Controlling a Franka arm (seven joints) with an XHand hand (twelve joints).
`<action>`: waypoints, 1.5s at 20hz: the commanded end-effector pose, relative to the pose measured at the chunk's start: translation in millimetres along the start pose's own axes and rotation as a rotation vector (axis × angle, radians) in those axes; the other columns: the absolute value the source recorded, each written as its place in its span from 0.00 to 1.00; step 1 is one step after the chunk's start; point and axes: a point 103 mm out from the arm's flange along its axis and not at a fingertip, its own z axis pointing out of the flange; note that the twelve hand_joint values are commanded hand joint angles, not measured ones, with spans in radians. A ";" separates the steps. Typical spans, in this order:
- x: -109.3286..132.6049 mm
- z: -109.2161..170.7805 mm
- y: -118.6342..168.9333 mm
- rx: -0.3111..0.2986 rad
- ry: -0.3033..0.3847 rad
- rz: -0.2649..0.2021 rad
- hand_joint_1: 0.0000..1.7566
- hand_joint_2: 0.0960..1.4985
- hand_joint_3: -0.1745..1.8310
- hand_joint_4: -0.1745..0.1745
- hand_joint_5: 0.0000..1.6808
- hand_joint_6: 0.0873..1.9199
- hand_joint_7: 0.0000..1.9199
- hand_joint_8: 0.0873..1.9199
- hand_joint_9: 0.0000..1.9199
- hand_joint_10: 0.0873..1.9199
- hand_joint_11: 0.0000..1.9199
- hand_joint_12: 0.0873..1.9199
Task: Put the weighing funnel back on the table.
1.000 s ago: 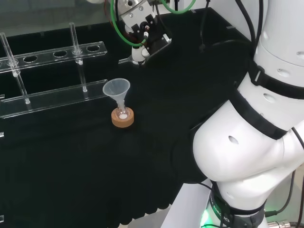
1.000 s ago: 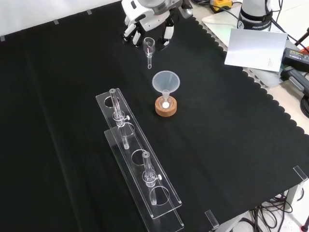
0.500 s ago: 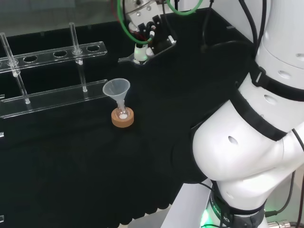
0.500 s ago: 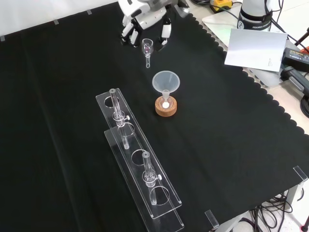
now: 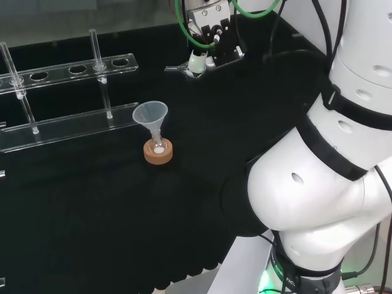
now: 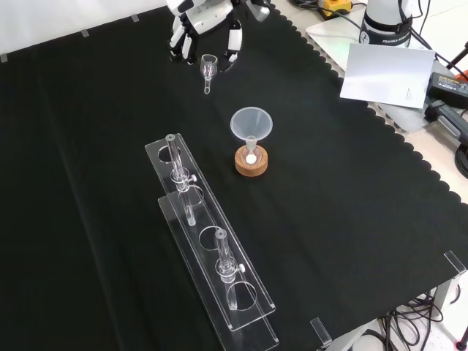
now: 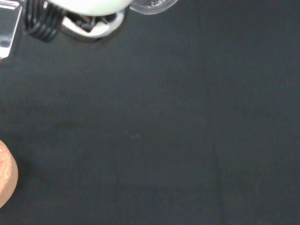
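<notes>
Weighing funnel: pinched at the fingertips, stem pointing out sideways from the hand, clear of the cloth as far as you can judge.
Hand: fingers closed on the piece.
Change: hand and piece have drifted farther from the funnel on its cork ring.
Meaning: you are still carrying; bare cloth lies beneath the hand, and the set-down remains.

matt black cloth; clear glossy weighing funnel, maybe glass; cork ring
</notes>
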 end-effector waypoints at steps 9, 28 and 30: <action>-14.7 13.1 72.0 0.028 0.010 0.003 0.63 0.43 0.40 1.00 0.71 0.39 0.26 0.30 0.49 0.11 0.42 0.51; -14.7 51.6 124.3 0.088 0.016 -0.014 0.63 0.43 0.40 1.00 0.71 0.39 0.26 0.30 0.49 0.11 0.41 0.52; -12.2 56.9 130.3 0.084 0.022 -0.027 0.63 0.43 0.40 1.00 0.71 0.39 0.26 0.30 0.49 0.11 0.41 0.52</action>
